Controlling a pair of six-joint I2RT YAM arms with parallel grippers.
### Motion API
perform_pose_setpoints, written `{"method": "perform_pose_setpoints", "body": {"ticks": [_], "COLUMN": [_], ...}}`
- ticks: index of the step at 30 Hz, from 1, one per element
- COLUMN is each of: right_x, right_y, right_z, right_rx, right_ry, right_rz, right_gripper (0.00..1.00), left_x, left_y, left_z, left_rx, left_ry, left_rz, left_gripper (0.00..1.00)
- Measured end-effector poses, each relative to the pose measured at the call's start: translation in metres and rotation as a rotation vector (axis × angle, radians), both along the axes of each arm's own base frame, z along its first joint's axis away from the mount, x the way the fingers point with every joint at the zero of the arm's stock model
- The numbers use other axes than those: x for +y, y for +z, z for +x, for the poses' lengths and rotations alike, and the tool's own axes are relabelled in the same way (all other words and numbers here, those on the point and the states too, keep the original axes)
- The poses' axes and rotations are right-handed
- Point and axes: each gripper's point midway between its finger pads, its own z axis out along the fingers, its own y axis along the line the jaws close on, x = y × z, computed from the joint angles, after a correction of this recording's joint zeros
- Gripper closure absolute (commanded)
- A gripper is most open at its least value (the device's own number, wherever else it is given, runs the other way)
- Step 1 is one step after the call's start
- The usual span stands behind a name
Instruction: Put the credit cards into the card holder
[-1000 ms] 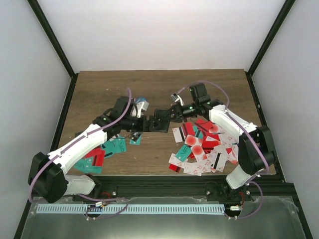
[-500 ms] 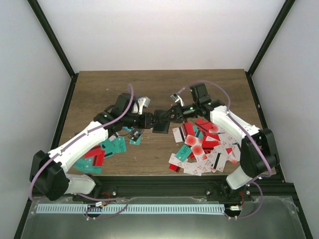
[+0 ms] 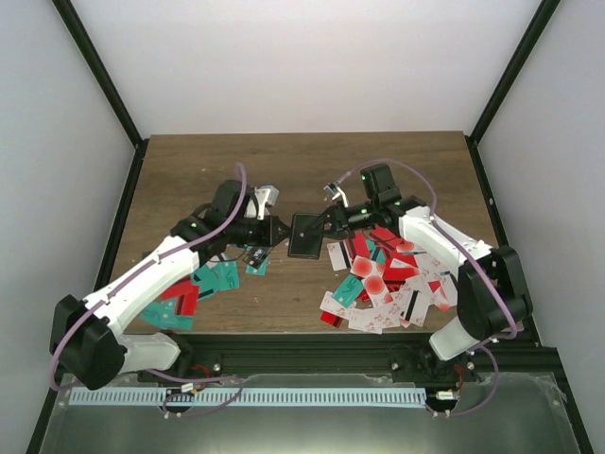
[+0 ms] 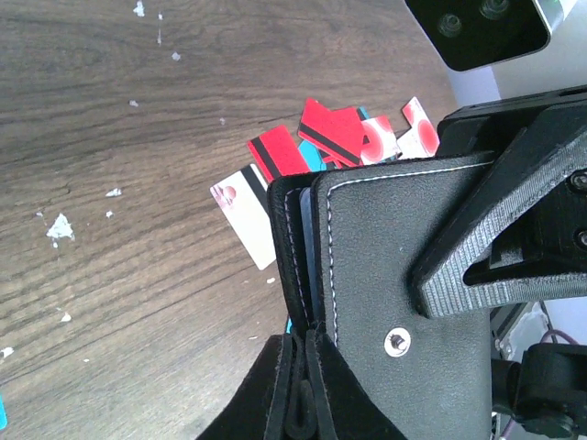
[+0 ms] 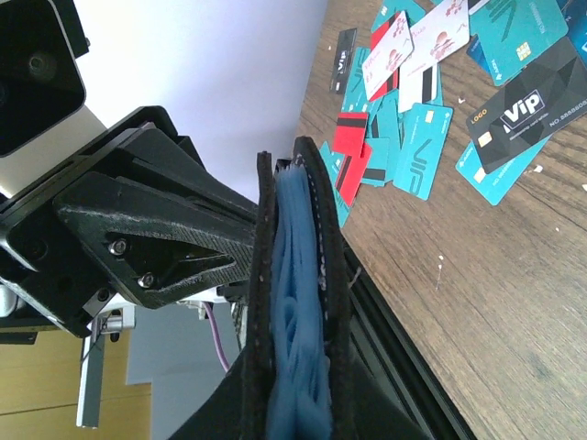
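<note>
Meeting at the centre of the top view, both arms reach the card holder (image 3: 305, 236), which is raised above the wooden table (image 3: 284, 161).

1. Left gripper (image 3: 280, 232): enters from the left. Its jaws are drawn almost together on the holder's left edge. In the left wrist view the holder's stitched black covers (image 4: 385, 257) run down between its fingers at the bottom of the frame.
2. Right gripper (image 3: 326, 225): enters from the right, jaws narrow and clamped on the holder. In the left wrist view one of its fingers (image 4: 495, 229) lies across the holder's outer face.
3. Card holder, right wrist view: seen edge-on, rising from the bottom centre, with pale blue sleeves (image 5: 298, 302) packed between the two black covers.
4. Credit cards (image 3: 383, 279): the larger pile of red, white and teal cards lies on the table at lower right of the top view, just beside the holder. A smaller group of teal and red cards (image 3: 213, 279) lies at lower left, under the left arm.
</note>
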Motion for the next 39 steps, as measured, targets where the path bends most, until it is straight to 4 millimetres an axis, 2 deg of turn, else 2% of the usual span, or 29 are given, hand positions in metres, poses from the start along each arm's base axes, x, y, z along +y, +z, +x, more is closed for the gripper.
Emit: {"method": "perform_pose_setpoints", "body": {"ticks": [2, 3, 7, 10, 14, 17, 24, 28, 34, 39], "right_x": [0.0, 0.001, 0.002, 0.004, 0.005, 0.006, 0.005, 0.003, -0.002, -0.003], "right_y": [-0.002, -0.003, -0.01, -0.024, -0.051, -0.066, -0.106, -0.12, -0.131, -0.14], "right_z": [-0.001, -0.002, -0.002, -0.002, -0.004, -0.006, -0.011, -0.009, -0.009, -0.009], "right_rx": [0.0, 0.001, 0.002, 0.026, 0.082, 0.108, 0.177, 0.191, 0.178, 0.187], "right_ry": [0.004, 0.006, 0.014, 0.016, 0.021, 0.026, 0.028, 0.015, -0.002, -0.003], "right_rz": [0.005, 0.008, 0.02, 0.008, -0.021, -0.035, -0.065, -0.098, -0.155, -0.177], "right_gripper": [0.99, 0.94, 0.61, 0.4, 0.16, 0.07, 0.04, 0.06, 0.1, 0.15], "left_x": [0.001, 0.001, 0.003, 0.005, 0.007, 0.007, 0.003, 0.0, -0.002, 0.022], "left_y": [-0.003, -0.004, -0.003, -0.003, -0.009, -0.02, -0.068, -0.089, -0.085, -0.088], "left_z": [-0.001, -0.002, -0.004, -0.002, -0.003, -0.004, -0.006, -0.003, 0.002, 0.014], "left_rx": [0.009, 0.012, 0.016, 0.013, 0.022, 0.035, 0.138, 0.205, 0.231, 0.252], "left_ry": [0.001, 0.002, 0.004, 0.012, 0.014, 0.018, 0.02, 0.037, 0.082, 0.173], "left_rz": [0.007, 0.008, 0.009, 0.009, 0.013, 0.016, 0.033, 0.041, -0.006, -0.02], "left_gripper": [0.96, 0.96, 0.96, 0.96, 0.96, 0.96, 0.96, 0.96, 0.96, 0.96]}}
